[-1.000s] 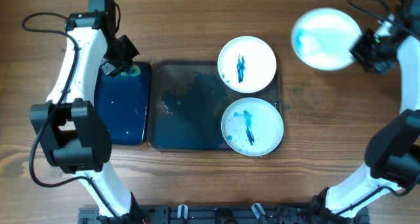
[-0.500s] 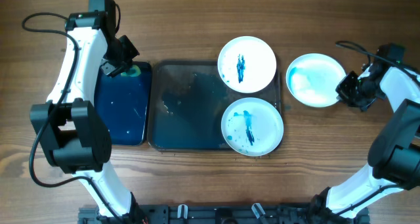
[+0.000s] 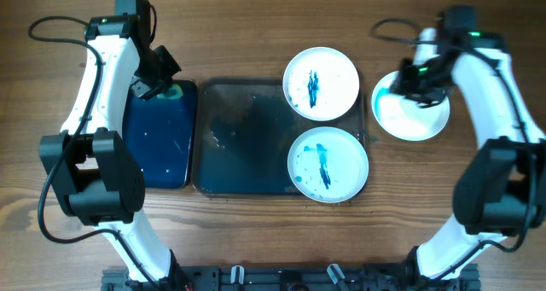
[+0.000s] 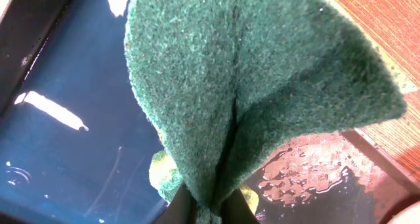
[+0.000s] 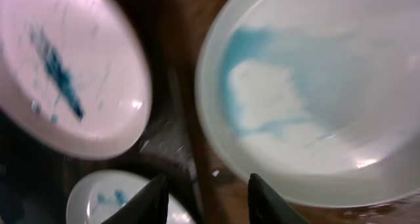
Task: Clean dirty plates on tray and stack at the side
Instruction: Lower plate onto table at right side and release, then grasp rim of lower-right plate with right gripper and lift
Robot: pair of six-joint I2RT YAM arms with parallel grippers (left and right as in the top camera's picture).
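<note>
Two dirty plates (image 3: 321, 84) (image 3: 328, 165) with blue streaks lie on the right half of the large dark tray (image 3: 239, 137). A third plate (image 3: 414, 116), smeared teal, lies on the table just right of the tray. My right gripper (image 3: 403, 86) hovers over that plate's upper left edge. In the right wrist view it (image 5: 207, 201) is open and empty, above the gap between this plate (image 5: 315, 86) and the tray's plates (image 5: 65, 73) (image 5: 105, 198). My left gripper (image 3: 158, 78) is shut on the green sponge (image 4: 249, 86) over the small tray's far end.
The smaller dark blue tray (image 3: 158, 142) holds water and lies left of the large tray. Spilled water beads in the large tray beside it (image 4: 295, 171). Bare wooden table (image 3: 444, 197) lies right of and in front of the third plate.
My right arm brought the third plate down from the far right to the table beside the tray, let it go, and moved left over its edge. The left arm has not moved.
</note>
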